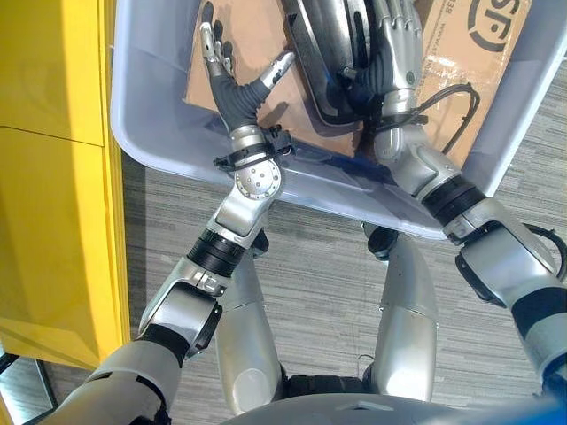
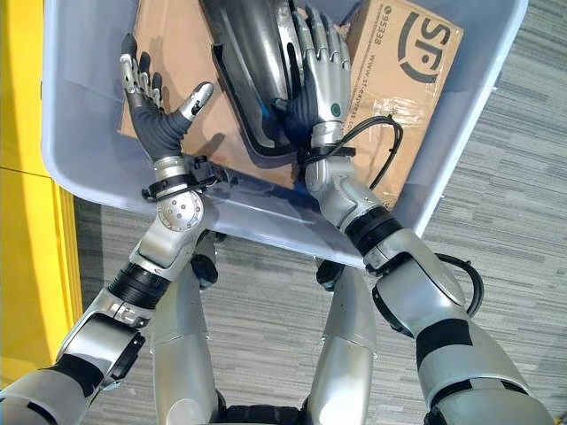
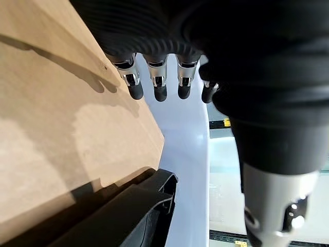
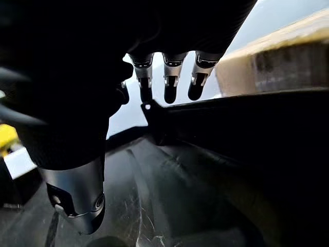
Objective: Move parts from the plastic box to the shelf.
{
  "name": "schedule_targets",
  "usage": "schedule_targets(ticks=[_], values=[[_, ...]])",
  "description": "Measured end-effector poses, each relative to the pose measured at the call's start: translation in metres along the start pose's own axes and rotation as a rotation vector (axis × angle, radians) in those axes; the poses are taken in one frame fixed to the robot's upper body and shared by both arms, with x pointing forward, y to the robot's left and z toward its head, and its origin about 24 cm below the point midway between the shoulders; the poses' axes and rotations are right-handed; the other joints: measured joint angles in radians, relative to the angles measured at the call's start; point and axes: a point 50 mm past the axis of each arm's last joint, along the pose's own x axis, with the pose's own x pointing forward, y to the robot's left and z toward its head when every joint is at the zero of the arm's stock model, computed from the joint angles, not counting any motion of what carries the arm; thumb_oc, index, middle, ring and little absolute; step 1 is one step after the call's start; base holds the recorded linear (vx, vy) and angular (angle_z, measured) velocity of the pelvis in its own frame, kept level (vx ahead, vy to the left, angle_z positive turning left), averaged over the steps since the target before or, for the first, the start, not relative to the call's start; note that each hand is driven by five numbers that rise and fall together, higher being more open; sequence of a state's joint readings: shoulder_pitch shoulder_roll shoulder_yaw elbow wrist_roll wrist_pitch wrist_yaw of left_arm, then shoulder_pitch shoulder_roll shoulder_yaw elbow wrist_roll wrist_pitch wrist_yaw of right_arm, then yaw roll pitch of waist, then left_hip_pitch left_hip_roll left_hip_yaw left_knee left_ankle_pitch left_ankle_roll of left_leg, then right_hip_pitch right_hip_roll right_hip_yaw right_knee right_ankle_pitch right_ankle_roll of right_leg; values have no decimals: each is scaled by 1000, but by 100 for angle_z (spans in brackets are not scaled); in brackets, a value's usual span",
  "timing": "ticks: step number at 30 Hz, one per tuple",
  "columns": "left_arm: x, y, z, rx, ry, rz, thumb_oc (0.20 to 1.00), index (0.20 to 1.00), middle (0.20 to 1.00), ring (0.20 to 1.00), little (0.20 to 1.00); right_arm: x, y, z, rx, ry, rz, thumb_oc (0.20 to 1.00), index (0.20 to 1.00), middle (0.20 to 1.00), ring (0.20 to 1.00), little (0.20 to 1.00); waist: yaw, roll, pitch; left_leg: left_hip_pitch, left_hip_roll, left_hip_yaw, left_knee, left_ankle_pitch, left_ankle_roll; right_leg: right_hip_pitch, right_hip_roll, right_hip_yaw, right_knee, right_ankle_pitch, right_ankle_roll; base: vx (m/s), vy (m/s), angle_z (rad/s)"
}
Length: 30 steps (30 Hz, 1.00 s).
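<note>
Reaching in, we spread both the left hand [image 2: 152, 106] and the right hand [image 2: 321, 80], fingers straight, gripping nothing; our dark part [image 2: 252, 53] may slide off.

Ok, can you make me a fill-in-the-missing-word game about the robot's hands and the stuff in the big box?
1. Both hands reach into the pale plastic ____.
2. The left hand hangs with spread fingers over flat brown ____.
3. The right hand lies on the ____ curved part.
4. The floor beside the plastic box is ____ in colour.

Missing words: box; cardboard; black; grey
</note>
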State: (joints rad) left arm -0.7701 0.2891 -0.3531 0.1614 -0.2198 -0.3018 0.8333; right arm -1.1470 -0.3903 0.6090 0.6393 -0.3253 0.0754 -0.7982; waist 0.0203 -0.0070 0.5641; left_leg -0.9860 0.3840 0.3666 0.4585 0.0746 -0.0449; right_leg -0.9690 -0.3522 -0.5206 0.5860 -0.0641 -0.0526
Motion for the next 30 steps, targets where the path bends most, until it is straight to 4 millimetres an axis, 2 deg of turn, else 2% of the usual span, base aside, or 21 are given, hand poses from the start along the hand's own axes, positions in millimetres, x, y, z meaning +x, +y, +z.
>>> schedule_targets(ticks=[6,10,12,18,26,30], values=[[1,-7,5,-13,-21,-53,1000,1000,1000,1000,1000,5,3,10,237,104,-15,1000,1000,1000,1000,1000,-6,-7,-1,-20,3,8,8,1,1,-35,-3,16,17,-4,-5,1,2,-2],[5,-24,13,-20,-44,-134,1000,1000,1000,1000,1000,11,-1,16,385,168,-58,1000,1000,1000,1000,1000,-10,-8,-1,-51,7,8,29,-1,5,-68,-4,22,25,-5,-8,1,29,-2],[5,-27,14,-14,-41,-141,1000,1000,1000,1000,1000,11,2,21,428,186,-55,1000,1000,1000,1000,1000,-13,-8,-1,-51,9,14,36,-8,7,-71,-3,29,24,-3,-6,-1,25,-6],[6,-28,14,-9,-33,-134,1000,1000,1000,1000,1000,15,-2,28,454,172,-51,1000,1000,1000,1000,1000,-12,-8,-1,-52,14,28,37,-11,6,-89,0,43,27,-3,-7,1,-9,-4],[8,-27,11,-66,36,-109,1000,1000,1000,1000,1000,17,0,27,409,193,6,1000,1000,1000,1000,1000,-15,-8,-1,-52,18,30,47,-13,7,-90,0,46,33,-3,-8,0,-18,-1],[8,-22,3,-85,92,14,1000,1000,1000,1000,1000,21,0,30,391,181,29,1000,1000,1000,1000,1000,-18,-9,-2,-52,19,29,48,-13,7,-89,2,47,34,-2,-9,-2,-43,-1]])
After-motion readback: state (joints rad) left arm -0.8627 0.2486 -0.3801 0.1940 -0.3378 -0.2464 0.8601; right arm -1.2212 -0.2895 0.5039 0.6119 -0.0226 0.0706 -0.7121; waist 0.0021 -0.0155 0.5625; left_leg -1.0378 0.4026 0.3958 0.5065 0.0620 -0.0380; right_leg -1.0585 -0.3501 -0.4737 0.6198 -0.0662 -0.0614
